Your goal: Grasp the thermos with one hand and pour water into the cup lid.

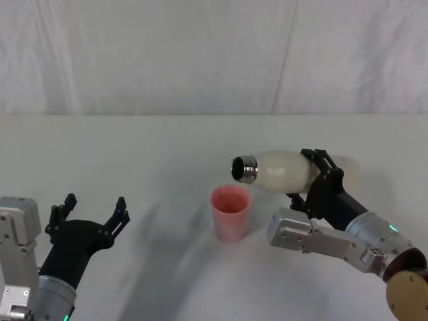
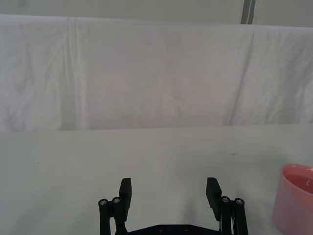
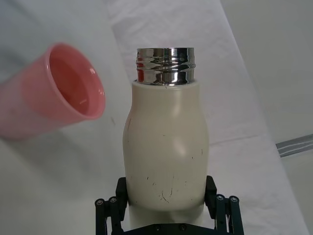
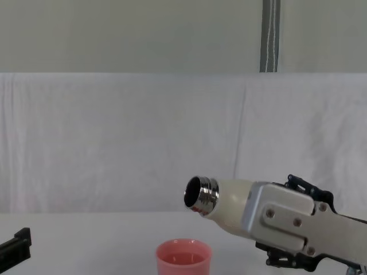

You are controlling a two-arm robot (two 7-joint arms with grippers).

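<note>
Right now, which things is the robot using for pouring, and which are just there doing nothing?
Used for the pouring:
- thermos, tipped on its side, mouth over the cup
- cup lid, pink, upright on the table
- right gripper, jaws clamped on the thermos

Just there:
- left gripper, jaws open, holding nothing
- table, plain white

Head view looks steeply down across the counter [image 1: 134, 147]; chest view sits low, level, facing the back drape [image 4: 114, 143]. Each wrist view peers close along its gripper. All four share the cup lid [image 1: 231, 212].
</note>
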